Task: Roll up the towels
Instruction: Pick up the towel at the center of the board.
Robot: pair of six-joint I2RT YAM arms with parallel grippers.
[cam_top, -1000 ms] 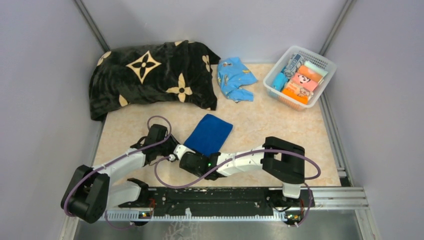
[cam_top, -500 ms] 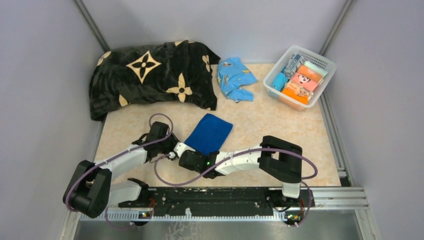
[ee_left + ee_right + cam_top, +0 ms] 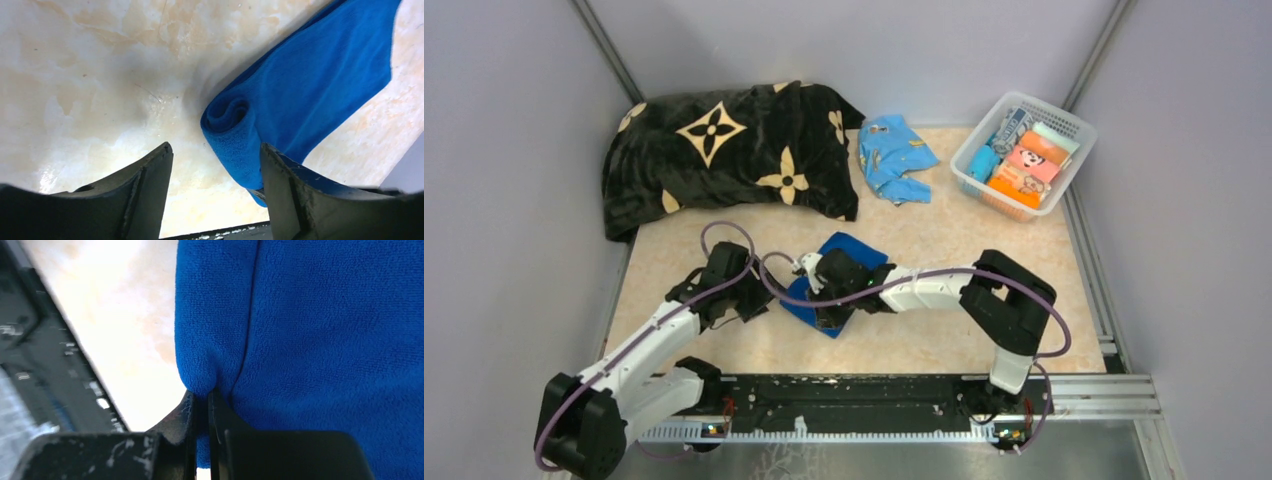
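A royal-blue towel (image 3: 856, 248) lies mid-table, and most of it is hidden under my right arm in the top view. In the left wrist view the towel (image 3: 320, 85) shows a rolled end (image 3: 231, 114) facing the camera. My right gripper (image 3: 822, 303) is shut on a fold of the towel (image 3: 320, 330), with cloth pinched between its fingertips (image 3: 202, 395). My left gripper (image 3: 760, 298) stands open just left of the roll. Its right finger (image 3: 282, 185) is beside the towel's edge, and nothing is gripped between its jaws (image 3: 215, 148).
A black blanket with cream flowers (image 3: 724, 150) is heaped at the back left. A crumpled light-blue printed cloth (image 3: 894, 155) lies behind the towel. A white basket (image 3: 1072, 128) of folded items stands at the back right. Grey walls close in both sides.
My right gripper shut on a fold of the blue towel. The towel's near end is now rolled over. My left gripper opened wider.
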